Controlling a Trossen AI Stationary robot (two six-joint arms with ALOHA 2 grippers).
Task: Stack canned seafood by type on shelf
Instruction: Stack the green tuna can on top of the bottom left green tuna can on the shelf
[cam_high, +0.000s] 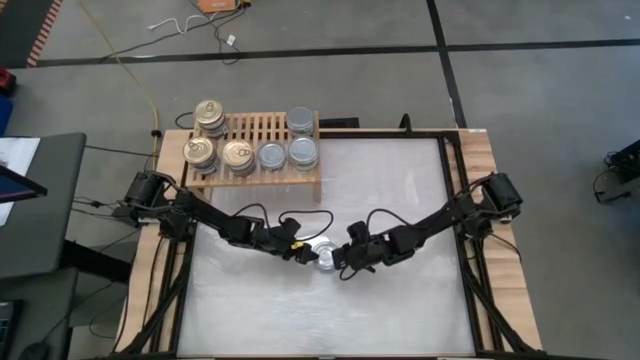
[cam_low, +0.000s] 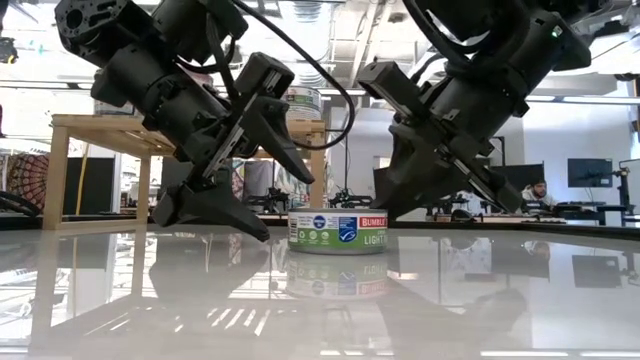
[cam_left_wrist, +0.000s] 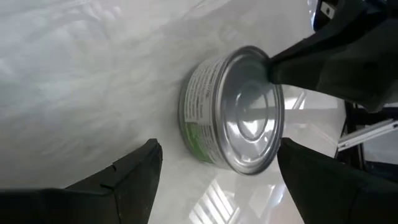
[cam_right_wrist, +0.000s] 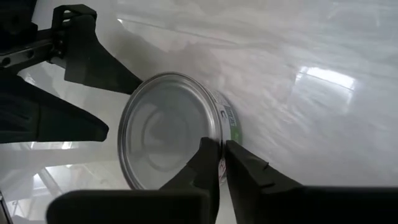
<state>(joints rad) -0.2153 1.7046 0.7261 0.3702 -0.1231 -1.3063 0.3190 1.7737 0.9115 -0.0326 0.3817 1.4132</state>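
A silver-topped can (cam_high: 325, 256) is standing upright on the table (cam_high: 400, 190), between the two grippers. Left gripper (cam_left_wrist: 214, 171) is straddling it with jaws wide, not gripping. Right gripper (cam_right_wrist: 221, 163), fingers nearly together, is touching the can's far rim. The shelf (cam_high: 255, 135) is lying well behind both.

Yellow cable (cam_high: 135, 75) on grey floor (cam_high: 520, 95)

You see both arms reaching in over the white tabletop (cam_high: 400, 180), the left tool (cam_high: 303, 250) and right tool (cam_high: 345, 262) flanking one silver-topped can (cam_high: 325, 257) at its middle. On the wooden shelf (cam_high: 262, 128) at the far left edge, gold-topped cans (cam_high: 212, 140) sit left and silver-topped cans (cam_high: 295, 140) right.
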